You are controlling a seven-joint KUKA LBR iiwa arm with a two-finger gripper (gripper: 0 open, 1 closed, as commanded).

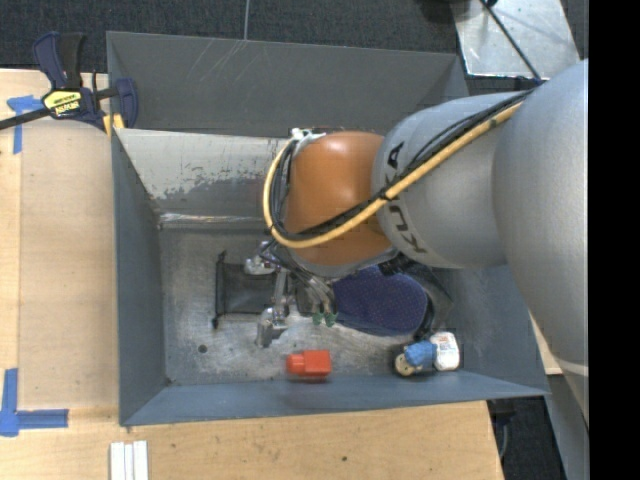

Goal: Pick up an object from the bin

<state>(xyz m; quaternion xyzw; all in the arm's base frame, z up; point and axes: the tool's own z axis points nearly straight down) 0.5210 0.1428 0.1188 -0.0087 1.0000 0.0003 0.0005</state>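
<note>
Looking down into the grey bin (pixel 135 298), the end effector (pixel 270 293) sits low over the floor beneath the arm's orange cover (pixel 335 188), right at the right edge of a flat black piece (pixel 238 290) lying left of centre. Wide or narrow, I cannot tell. Just to its right lies a dark blue pouch (pixel 375 303). Nearer, a small red block (pixel 310 365) sits by the near wall, and a blue, white and yellow trinket (pixel 430 354) rests near the right corner.
</note>
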